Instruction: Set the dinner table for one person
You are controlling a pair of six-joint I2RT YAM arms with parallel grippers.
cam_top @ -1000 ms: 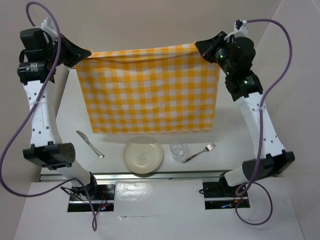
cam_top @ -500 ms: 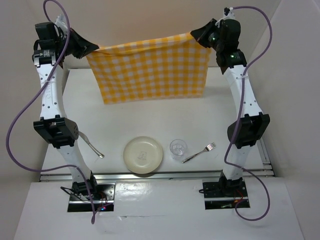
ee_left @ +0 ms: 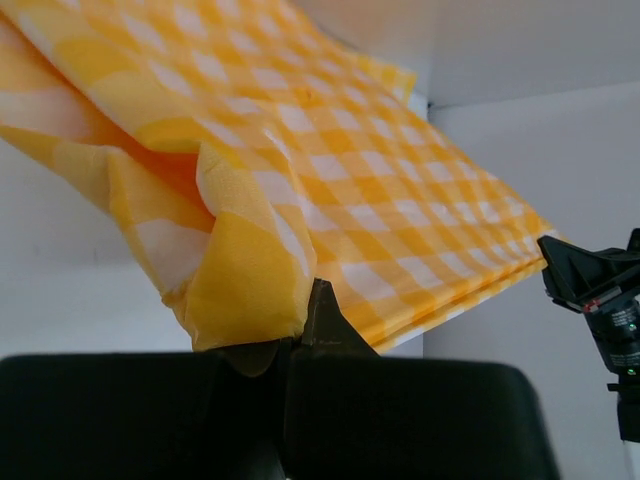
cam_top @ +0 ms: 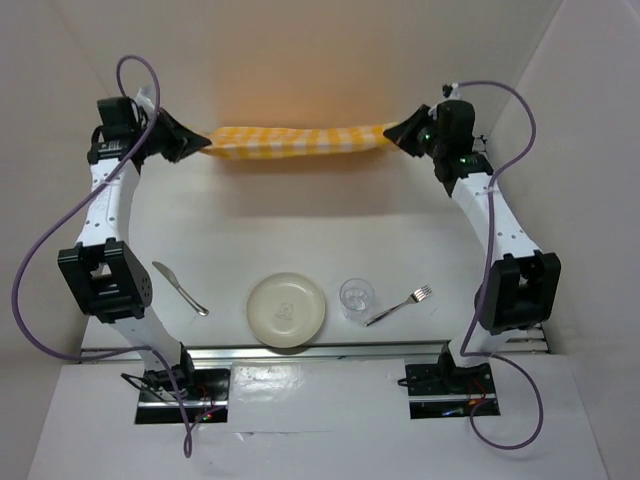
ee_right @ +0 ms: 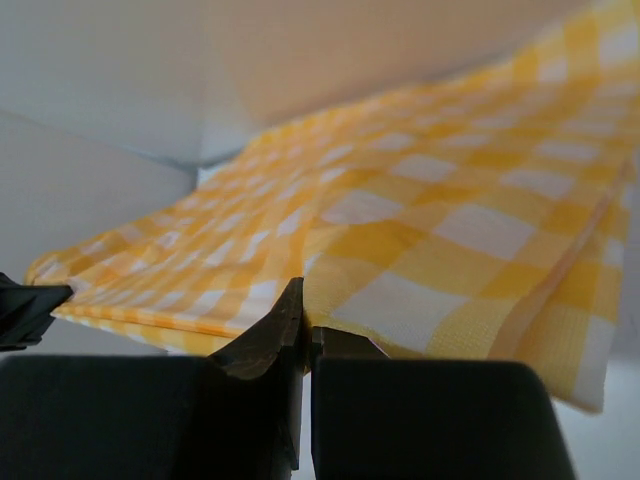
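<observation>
A yellow-and-white checked cloth (cam_top: 300,140) hangs stretched between my two grippers at the far side of the white dinner table (cam_top: 300,225). My left gripper (cam_top: 200,143) is shut on the cloth's left corner (ee_left: 250,290). My right gripper (cam_top: 398,132) is shut on its right corner (ee_right: 400,290). From above the cloth shows only as a narrow band near the back wall. A cream plate (cam_top: 287,309), a clear glass (cam_top: 356,298), a fork (cam_top: 398,305) and a knife (cam_top: 180,287) lie along the near side.
A metal rail (cam_top: 320,351) runs along the table's near edge. White walls close in the back and both sides. The arm bases (cam_top: 180,390) sit below the rail. The right gripper's tip (ee_left: 590,285) shows in the left wrist view.
Both arms have come down, lowering the cloth toward the table. The cloth went from a hanging sheet to a narrow band seen from above.
</observation>
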